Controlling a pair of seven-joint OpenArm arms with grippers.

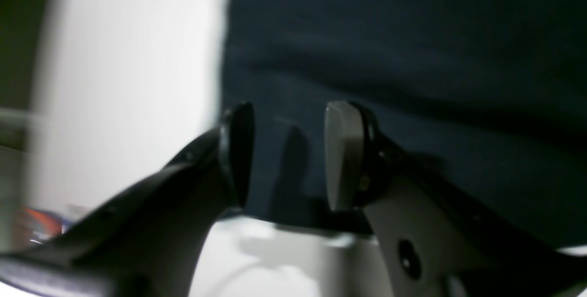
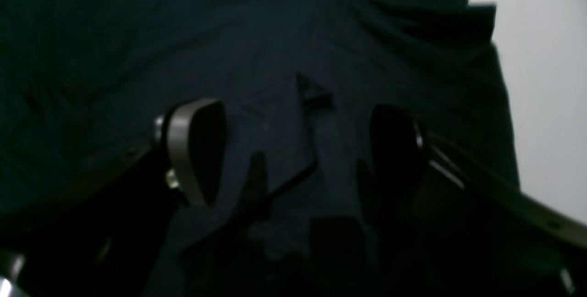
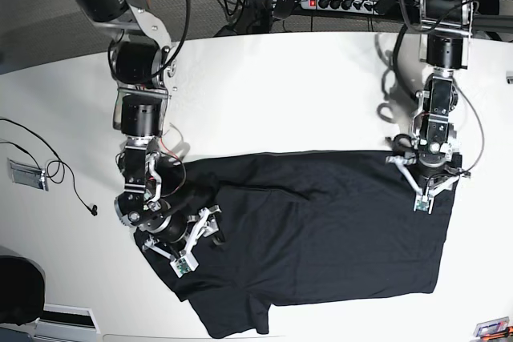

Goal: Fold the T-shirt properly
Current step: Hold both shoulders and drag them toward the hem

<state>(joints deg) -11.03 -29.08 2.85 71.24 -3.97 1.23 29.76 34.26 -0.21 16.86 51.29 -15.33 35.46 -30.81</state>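
T-shirt (image 3: 321, 238) lies spread mostly flat on the white desk (image 3: 280, 94), toward the near edge, dark fabric wrinkled around one side, one sleeve sticking out at the bottom edge of the base view. Right end effector (image 3: 198, 239) sits low over the shirt on the base view's left, near the bunched cloth by the sleeve; jaws spread wide, nothing between them, wrist view shows only creased fabric under the gap (image 2: 293, 150). Left end effector (image 3: 428, 187) is at the shirt's far corner on the base view's right, close to the hem edge; jaws parted at a moderate gap, empty, cloth visible below and between the fingers (image 1: 286, 155), white desk just beside the left finger. Thin black cable (image 3: 48, 167) lies on the desk well apart from the shirt.
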